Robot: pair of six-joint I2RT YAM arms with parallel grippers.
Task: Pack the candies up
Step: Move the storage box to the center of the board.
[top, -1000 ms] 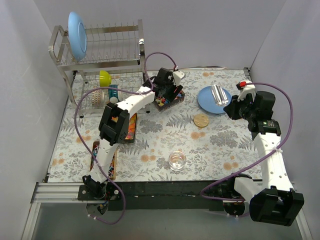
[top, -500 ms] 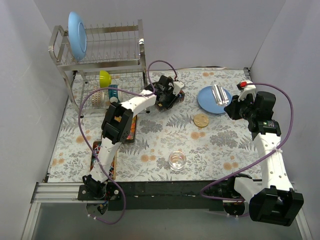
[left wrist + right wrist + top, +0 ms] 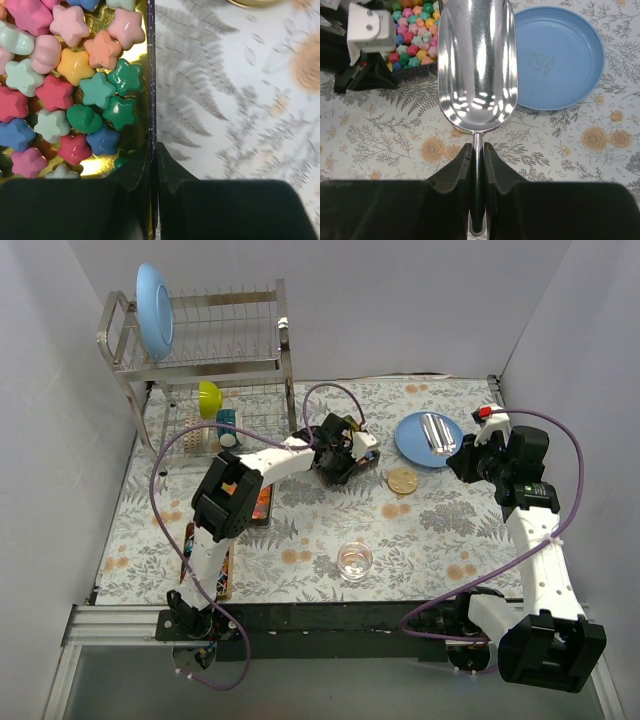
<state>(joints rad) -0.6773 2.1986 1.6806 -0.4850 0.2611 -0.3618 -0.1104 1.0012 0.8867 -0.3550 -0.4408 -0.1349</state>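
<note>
The candies [image 3: 75, 75] are star-shaped and rounded lumps in pink, green, blue, orange and yellow, lying in a gold-lined dark box. My left gripper [image 3: 154, 147] is shut on the box's thin front wall [image 3: 150, 90], one finger inside and one outside. From above, the left gripper [image 3: 342, 462] sits mid-table and covers most of the box. My right gripper [image 3: 477, 147] is shut on the handle of a shiny metal scoop [image 3: 476, 65]. The empty scoop hovers between the candies [image 3: 415, 35] and a blue plate [image 3: 560, 50].
A gold round lid [image 3: 402, 480] lies near the blue plate [image 3: 415, 440]. A small glass jar [image 3: 355, 560] stands toward the front. A dish rack [image 3: 200, 340] with a blue plate and a yellow cup fills the back left. Two more trays [image 3: 262, 498] lie left.
My left gripper has closed on the box wall and drawn the box toward the front right, nearer the plate. The right arm with the scoop has barely moved.
</note>
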